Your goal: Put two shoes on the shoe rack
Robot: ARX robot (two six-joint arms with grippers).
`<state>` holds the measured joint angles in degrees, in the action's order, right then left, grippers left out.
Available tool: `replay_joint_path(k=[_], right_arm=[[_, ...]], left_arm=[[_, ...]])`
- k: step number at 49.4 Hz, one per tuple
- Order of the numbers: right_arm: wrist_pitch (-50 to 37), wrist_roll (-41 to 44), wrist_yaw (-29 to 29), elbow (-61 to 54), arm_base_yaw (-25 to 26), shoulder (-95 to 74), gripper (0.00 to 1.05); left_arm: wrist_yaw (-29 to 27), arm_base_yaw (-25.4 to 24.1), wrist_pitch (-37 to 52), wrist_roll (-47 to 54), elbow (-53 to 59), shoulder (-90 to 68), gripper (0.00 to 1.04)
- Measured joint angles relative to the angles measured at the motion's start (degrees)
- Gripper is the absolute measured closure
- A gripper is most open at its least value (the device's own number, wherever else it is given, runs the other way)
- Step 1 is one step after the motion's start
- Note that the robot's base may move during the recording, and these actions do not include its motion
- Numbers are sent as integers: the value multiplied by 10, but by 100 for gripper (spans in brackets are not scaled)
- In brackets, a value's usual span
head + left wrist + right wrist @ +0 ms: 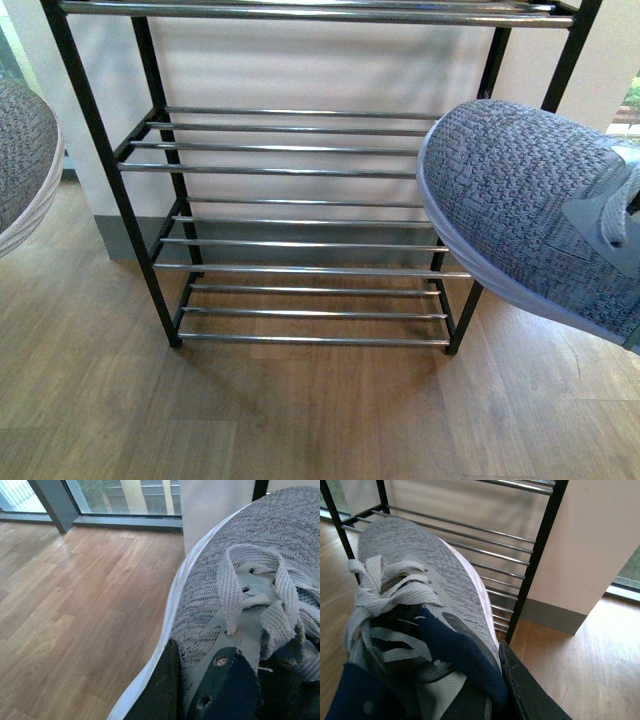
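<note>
Before the shoe rack [300,215], my left tool [187,700] is clamped on the left sneaker [20,160], my right tool [495,697] on the right sneaker [530,200], both aloft.

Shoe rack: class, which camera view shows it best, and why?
Front view: the shoe rack shows nearly whole, tiers and both side frames. The right wrist view gives posts of both side frames and some bars behind the right shoe. The left wrist view shows the left shoe and floor, no bars.
</note>
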<state>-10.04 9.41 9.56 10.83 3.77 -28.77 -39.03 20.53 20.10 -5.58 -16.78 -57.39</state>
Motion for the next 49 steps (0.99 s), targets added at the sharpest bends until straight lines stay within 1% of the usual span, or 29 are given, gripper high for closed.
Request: replay_joint_path(k=[15, 49], right_arm=[[0, 0, -9, -1, 1, 0, 103], [0, 0, -5, -1, 1, 1, 103]], left_arm=[[10, 2, 0, 0, 0, 0, 103], [6, 2, 0, 0, 0, 1, 103]])
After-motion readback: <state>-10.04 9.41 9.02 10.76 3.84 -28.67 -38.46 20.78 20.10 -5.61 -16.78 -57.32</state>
